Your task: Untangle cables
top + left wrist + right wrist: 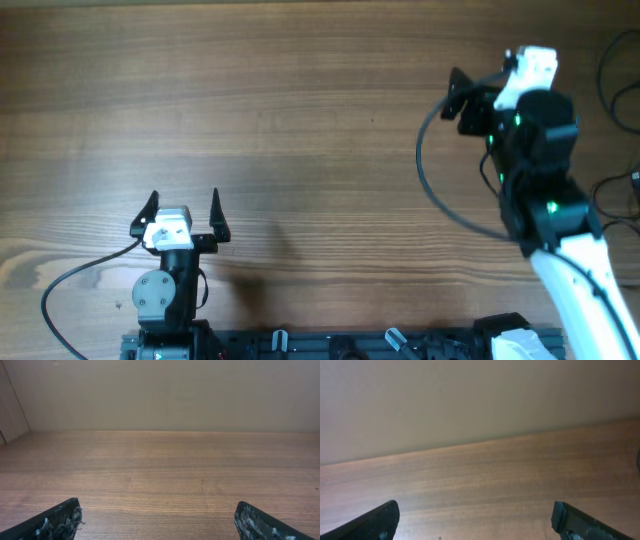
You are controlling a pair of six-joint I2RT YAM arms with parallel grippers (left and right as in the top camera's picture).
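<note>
The cables point(604, 68) trail at the desk's point(300, 120) far right edge, mostly out of frame. They look thin, limp and light, likely to snag, so pinch a free strand away from crossings. The right fingers point(377, 524) hang spread just left of them. The left fingers point(55, 522), also spread, sit well apart, near left.

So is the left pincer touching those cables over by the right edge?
Apart. The overhead view shows the left pincer open near the robot's base, with the cables far off at the right edge.
</note>
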